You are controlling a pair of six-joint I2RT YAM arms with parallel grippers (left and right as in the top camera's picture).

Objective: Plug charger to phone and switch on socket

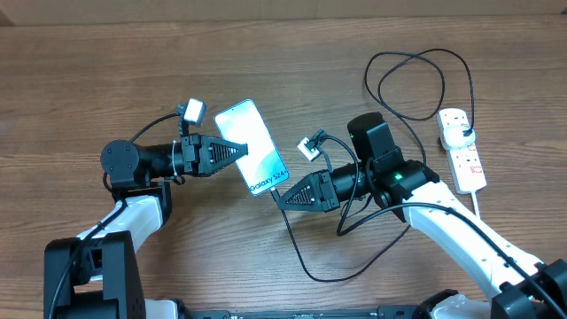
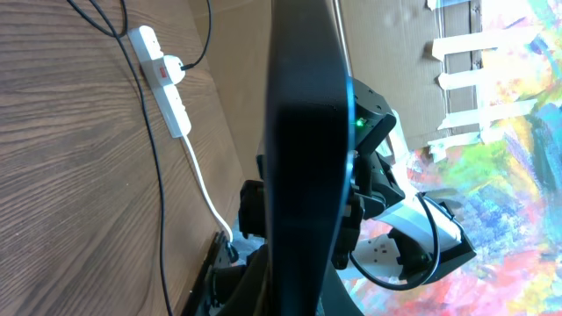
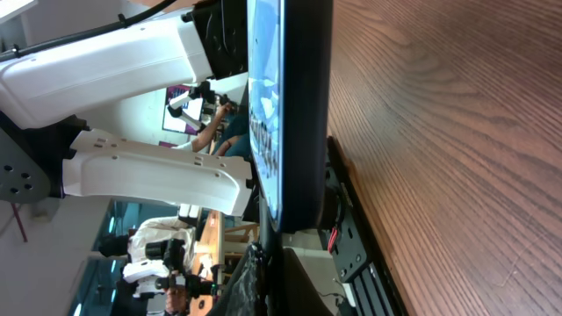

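Currently step one, the plug-in. Socket (image 1: 462, 151) lies at the desk's (image 1: 89, 53) right edge. Left gripper (image 1: 237, 152) clamps the phone (image 1: 252, 146) mid-desk. Right gripper (image 1: 280, 197) is closed, apparently on the charger (image 1: 306, 266) tip, at the phone's lower end. Next: align tip with port. Overhead shows both grippers; wrist views show the phone edge-on, port hidden.

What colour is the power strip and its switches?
The socket is white with red switches, visible in the overhead view.
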